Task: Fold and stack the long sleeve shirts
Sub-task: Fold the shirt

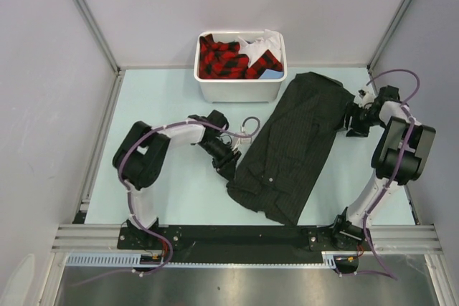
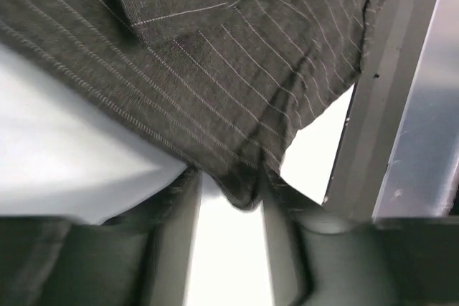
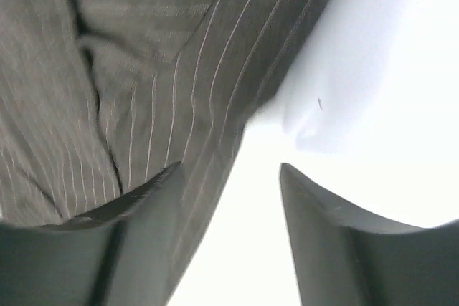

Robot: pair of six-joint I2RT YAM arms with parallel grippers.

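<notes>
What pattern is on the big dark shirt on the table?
The shirt is black with thin pale stripes, clearest in the left wrist view.

Pale green table (image 1: 165,191), black pinstriped shirt (image 1: 294,148) spread diagonally across it, white bin (image 1: 240,93) at far edge

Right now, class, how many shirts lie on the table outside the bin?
1. The black pinstriped shirt lies diagonally on the table, in front of the white bin. The bin holds red plaid and white clothing; more shirts may be hidden there.
</notes>
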